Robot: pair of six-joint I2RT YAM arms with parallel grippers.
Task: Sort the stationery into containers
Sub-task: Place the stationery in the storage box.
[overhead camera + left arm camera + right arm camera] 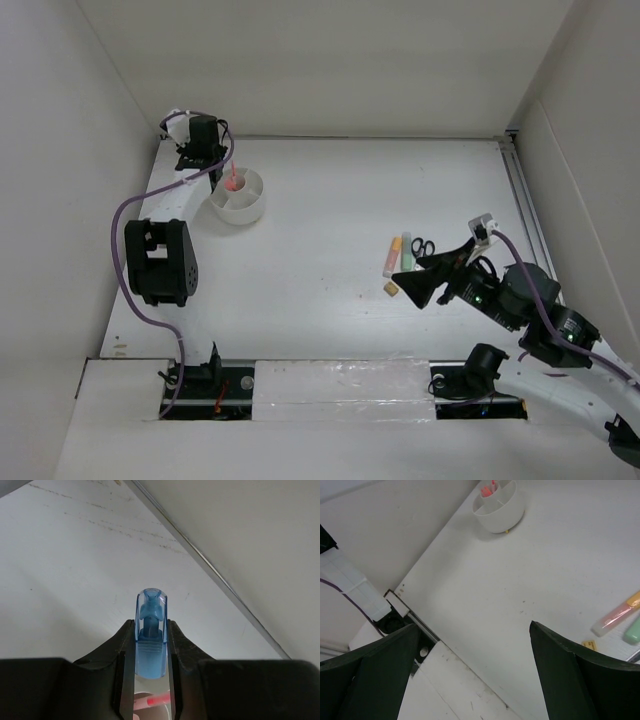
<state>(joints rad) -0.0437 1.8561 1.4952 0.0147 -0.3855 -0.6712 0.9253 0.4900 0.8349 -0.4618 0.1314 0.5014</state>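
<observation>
The white divided cup [238, 196] stands at the far left and holds pink pens [235, 182]. My left gripper [205, 160] hangs just behind and left of it, shut on the blue capsule-shaped piece [151, 630], which stands upright between the fingers [125, 642]; a pink pen [157, 699] shows below it. My right gripper [425, 277] is open and empty above the table. Beside it lie the tan eraser cube [391, 289], the orange highlighter [391, 258], the green highlighter [407, 244] and the black-handled scissors [424, 247]. The right wrist view shows the cup [499, 507], the orange highlighter [615, 615] and the eraser [590, 645].
White walls close in the table at the back and on both sides. A metal rail [522, 200] runs along the right edge. The left arm's purple cable [125, 250] loops over the left edge. The arm bases sit at the near edge.
</observation>
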